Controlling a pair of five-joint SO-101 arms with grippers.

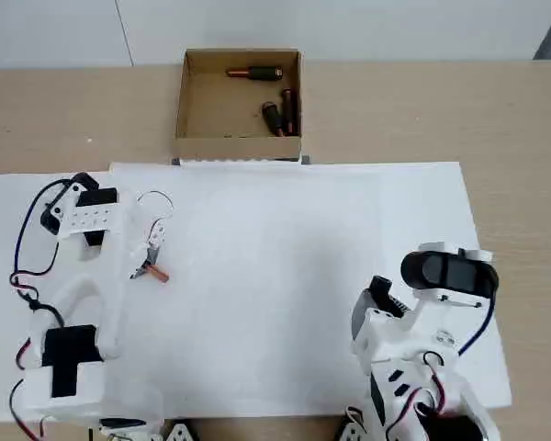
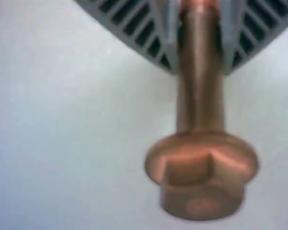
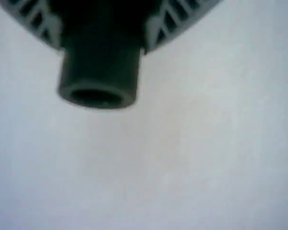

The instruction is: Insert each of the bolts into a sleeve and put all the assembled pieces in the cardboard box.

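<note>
Left hand (image 2: 199,33) pinching copper bolt (image 2: 201,163), arm-side left of cardboard box (image 1: 241,147) | right hand (image 3: 103,33) pinching black sleeve (image 3: 98,72), arm-side right of cardboard box | assembled pieces (image 1: 277,115) inside cardboard box

Left arm (image 1: 115,294) arched forward, left gripper (image 1: 151,265) clamping bolt (image 2: 200,163); right arm (image 1: 395,342) folded low (right gripper (image 3: 103,26) clamping sleeve (image 3: 98,76)).

Light wood counter (image 1: 395,110); white sheet (image 1: 303,276) laid over its near part. Pale wall (image 1: 349,28) beyond counter's far edge.
</note>
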